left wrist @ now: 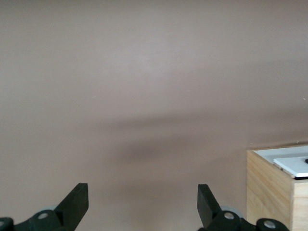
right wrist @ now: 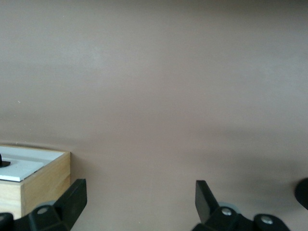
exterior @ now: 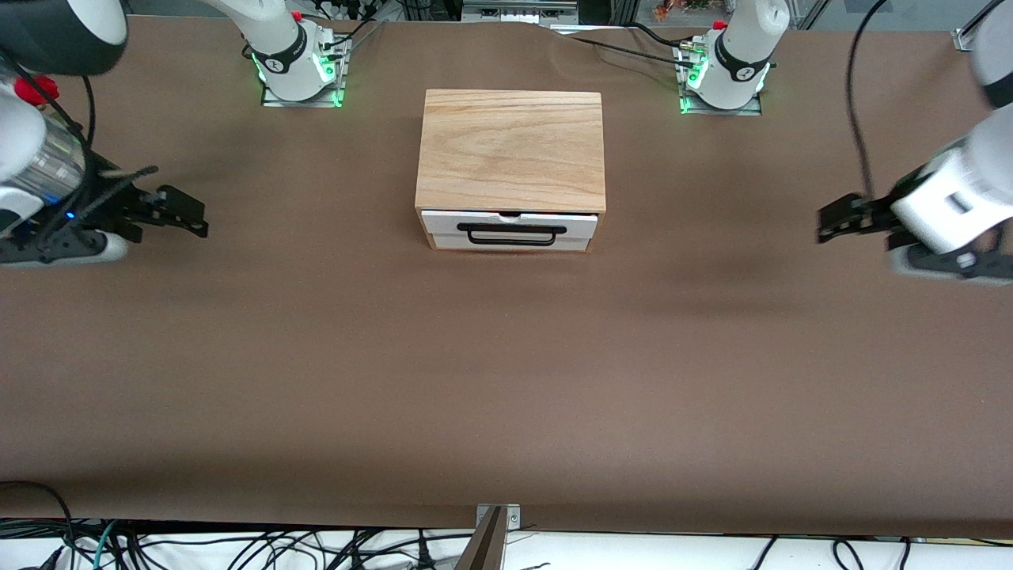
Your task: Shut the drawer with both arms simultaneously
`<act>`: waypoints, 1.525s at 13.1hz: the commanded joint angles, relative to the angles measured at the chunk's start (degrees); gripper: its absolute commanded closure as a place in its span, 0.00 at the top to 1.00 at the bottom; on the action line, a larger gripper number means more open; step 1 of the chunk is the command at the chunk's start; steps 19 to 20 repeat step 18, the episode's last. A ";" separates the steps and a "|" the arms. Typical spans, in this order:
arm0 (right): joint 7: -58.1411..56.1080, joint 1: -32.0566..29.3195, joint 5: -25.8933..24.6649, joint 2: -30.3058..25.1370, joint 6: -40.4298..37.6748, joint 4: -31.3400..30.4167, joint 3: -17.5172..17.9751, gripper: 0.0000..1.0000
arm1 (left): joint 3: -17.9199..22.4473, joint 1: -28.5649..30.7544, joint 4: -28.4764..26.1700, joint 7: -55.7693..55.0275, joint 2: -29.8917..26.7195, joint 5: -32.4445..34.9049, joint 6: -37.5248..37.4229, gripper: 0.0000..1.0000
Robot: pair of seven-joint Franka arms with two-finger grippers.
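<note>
The brown worktop point(exterior: 506, 380) carries only a light-oak box point(exterior: 510, 150), which stands midway between the two arm bases. The drawer point(exterior: 510, 229) sits in the face of the box that looks toward the front camera; its white panel stands only a little proud of the box, so I judge it is nearly shut, though from this high angle the exact gap is hard to read. On the panel is a black wire handle point(exterior: 513, 234). Both arms wait well apart from the box, each high over bare worktop. The left tool point(exterior: 831, 222) is at the left arm's end of the worktop, the right tool point(exterior: 186, 215) at the right arm's end, and both point almost straight down. In each wrist view the fingers point(left wrist: 77, 199) point(right wrist: 74, 197) are spread wide with nothing between them. The drawer looks stiff and light, with a smooth painted front that may be slippery. For closing there is no need to grip: I would press flat on the white panel, one tool at each side of the handle, so that the tray slides straight and does not jam. The box itself seems light and could slide if it is pushed hard.
</note>
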 commanded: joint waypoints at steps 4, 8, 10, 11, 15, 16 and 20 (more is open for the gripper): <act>1.09 -14.85 -6.77 -8.45 -1.62 -6.22 15.54 1.00 | -0.90 4.80 -16.75 0.64 -12.64 1.21 5.90 1.00; 1.43 -14.85 -6.51 -8.20 -1.62 -6.14 15.55 1.00 | -2.66 4.90 -15.08 0.29 -12.11 1.30 2.99 1.00; 1.44 -14.85 -6.25 -7.84 -1.62 -5.88 15.46 1.00 | -2.75 4.81 -15.00 0.20 -12.02 1.38 2.99 1.00; 1.44 -14.85 -6.25 -7.75 -1.62 -5.88 15.46 1.00 | -2.75 4.90 -15.08 0.38 -12.02 1.38 2.99 1.00; 1.00 -14.85 -6.25 -7.84 -1.71 -5.70 15.46 1.00 | -2.66 4.90 -15.00 0.47 -11.94 1.38 2.99 1.00; 1.26 -14.85 -6.25 -7.84 -1.71 -5.70 15.46 1.00 | -2.66 4.90 -15.00 0.47 -11.94 1.38 2.99 1.00; 1.44 -14.85 -6.34 -7.93 -1.80 -5.87 15.55 1.00 | -2.66 4.90 -15.00 0.47 -11.94 1.38 2.99 1.00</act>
